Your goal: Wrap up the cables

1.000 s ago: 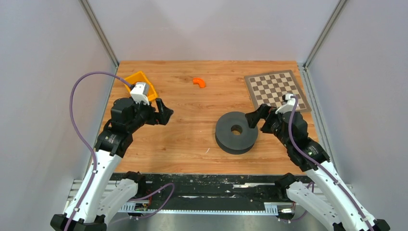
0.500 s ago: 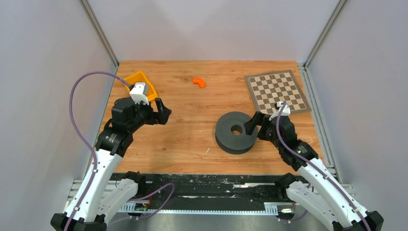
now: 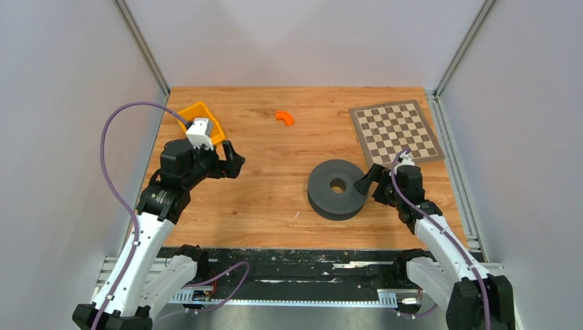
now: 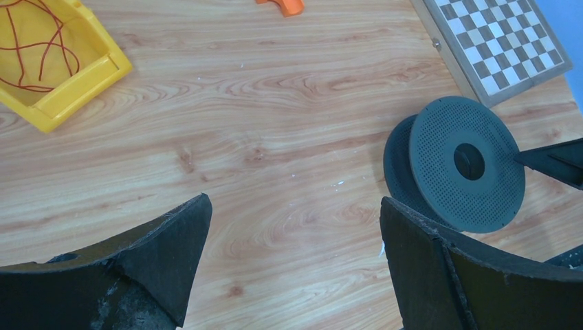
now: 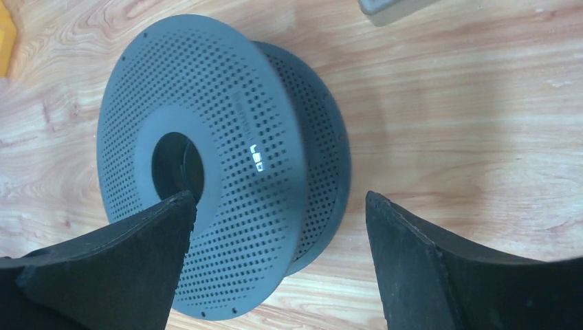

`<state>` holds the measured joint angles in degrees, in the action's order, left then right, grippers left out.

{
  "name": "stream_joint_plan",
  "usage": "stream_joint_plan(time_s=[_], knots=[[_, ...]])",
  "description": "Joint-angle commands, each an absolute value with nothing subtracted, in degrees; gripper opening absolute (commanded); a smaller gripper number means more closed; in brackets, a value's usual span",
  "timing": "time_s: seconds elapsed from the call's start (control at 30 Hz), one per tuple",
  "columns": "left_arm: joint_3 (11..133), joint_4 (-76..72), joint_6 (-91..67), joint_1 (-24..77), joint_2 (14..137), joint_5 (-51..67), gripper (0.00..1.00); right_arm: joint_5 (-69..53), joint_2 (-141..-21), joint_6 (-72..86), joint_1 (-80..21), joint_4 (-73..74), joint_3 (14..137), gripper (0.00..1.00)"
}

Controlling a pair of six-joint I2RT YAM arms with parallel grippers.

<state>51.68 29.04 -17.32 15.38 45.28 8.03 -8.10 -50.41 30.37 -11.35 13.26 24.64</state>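
The left arm [image 3: 163, 198] leans forward over the table [image 3: 275, 199], its jaws wide apart on nothing. The right arm [image 3: 419, 206] reaches left, jaws apart straddling the grey spool's [image 5: 240, 103] right edge. The cables [image 4: 31, 41] lie in loose loops in the yellow bin [image 4: 82, 86], with no single long axis.

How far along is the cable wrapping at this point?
Done: nothing. The wire lies loose in the bin, and no wire shows on the spool. In hand: the right gripper, open, straddles the spool's rim, not closed on it; the left gripper hangs open and empty. Left: gripping the spool, fetching the wire, winding it on.
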Motion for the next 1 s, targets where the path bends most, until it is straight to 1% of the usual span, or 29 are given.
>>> stream_joint_plan(time_s=[0.0, 0.1, 0.2, 0.27, 0.4, 0.47, 0.53, 0.63, 0.73, 0.83, 0.93, 0.97], knots=[[52.07, 28.82, -15.91, 15.42, 45.34, 8.27, 1.00, -21.48, -52.98, 30.89, -6.85, 1.42, 22.88, 0.90], [52.06, 28.83, -15.97, 15.43, 45.42, 8.16, 1.00, -28.15, -54.85, 31.51, -6.76, -3.84, 22.01, 0.86], [52.14, 28.87, -15.92, 15.49, 45.64, 8.40, 1.00, -31.93, -56.26, 32.27, -6.74, -5.86, 21.80, 0.80], [52.12, 28.91, -15.91, 15.45, 45.70, 8.48, 1.00, -33.28, -56.50, 32.45, -6.72, -6.91, 21.63, 0.77], [52.27, 29.30, -16.29, 15.49, 46.13, 7.11, 1.00, -34.21, -56.28, 33.04, -6.71, -8.58, 21.15, 0.66], [52.73, 30.07, -16.48, 15.48, 46.88, 5.94, 1.00, -35.78, -56.47, 34.77, -6.76, -11.73, 19.91, 0.61], [52.93, 30.31, -16.52, 15.46, 47.13, 5.80, 1.00, -37.94, -57.31, 37.51, -6.85, -16.78, 18.01, 0.58], [52.77, 29.82, -16.44, 15.53, 47.13, 7.20, 1.00, -39.97, -59.29, 40.67, -6.95, -23.29, 15.96, 0.56], [52.13, 28.29, -16.46, 15.41, 46.75, 9.99, 1.00, -40.55, -61.34, 40.80, -7.75, -25.58, 15.99, 0.56], [51.76, 28.04, -16.55, 15.42, 46.71, 9.34, 1.00, -40.47, -62.75, 40.70, -9.14, -27.03, 16.59, 0.56], [52.00, 28.99, -17.62, 15.45, 48.29, 1.85, 1.00, -40.74, -64.23, 40.54, -9.81, -26.89, 17.31, 0.55], [52.75, 30.12, -18.91, 15.37, 48.98, -2.83, 1.00, -41.29, -64.71, 40.38, -9.88, -27.04, 17.51, 0.55]])
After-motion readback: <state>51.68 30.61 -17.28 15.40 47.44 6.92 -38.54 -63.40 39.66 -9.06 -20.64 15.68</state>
